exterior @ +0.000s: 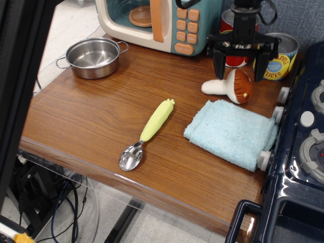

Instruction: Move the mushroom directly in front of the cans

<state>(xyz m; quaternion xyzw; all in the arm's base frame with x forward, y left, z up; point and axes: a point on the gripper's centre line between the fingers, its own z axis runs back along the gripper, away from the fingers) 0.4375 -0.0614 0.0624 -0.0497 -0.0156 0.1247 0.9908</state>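
The gripper [239, 63] hangs with jaws spread wide, holding nothing. Just below it the mushroom [230, 86] lies on its side, the cans [255, 46] right behind. Placement looks done; the next move is probably a straight lift clear.

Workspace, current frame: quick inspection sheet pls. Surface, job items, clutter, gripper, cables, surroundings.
Surface: wooden table, no spills seen.
Job's things: mushroom lies on its side just in front of the cans, free of the gripper.
Clutter: blue cloth just in front of the mushroom; yellow-handled spoon mid-table; steel pot back left.
Grippers: gripper open, fingers spread wide above the mushroom, holding nothing.
Cables: bundle under the table; arm cable near the top edge.
Surroundings: toy microwave at back, toy stove at right.
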